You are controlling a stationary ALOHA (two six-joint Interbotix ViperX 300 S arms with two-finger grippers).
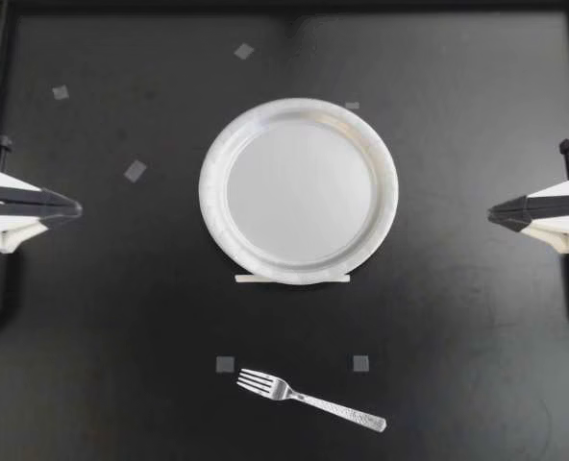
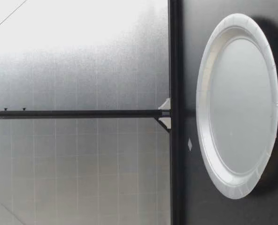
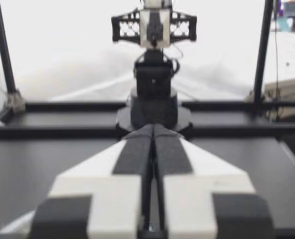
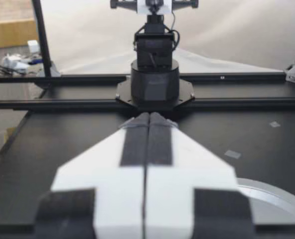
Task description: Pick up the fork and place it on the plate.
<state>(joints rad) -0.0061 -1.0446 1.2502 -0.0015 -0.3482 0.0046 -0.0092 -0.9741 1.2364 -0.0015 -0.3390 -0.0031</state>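
While both arms sit at the sides of the black table (image 1: pixel 457 317), the white plate (image 1: pixel 217 158) lies empty at its middle, with a pale strip (image 1: pixel 292 279) touching its rim. The left gripper (image 1: pixel 73 206) and right gripper (image 1: pixel 494 213) are each pinched tight on nothing and point inward at one another. The fork (image 1: pixel 309 398) lies flat beyond the strip, well apart from the plate, just past two grey tape squares (image 1: pixel 225 364). Its long axis runs nearly across the table, tines toward the left arm, handle toward the right and angled slightly away from the plate. To my eye the handle end is a shade nearer the right gripper. No writing can be read.
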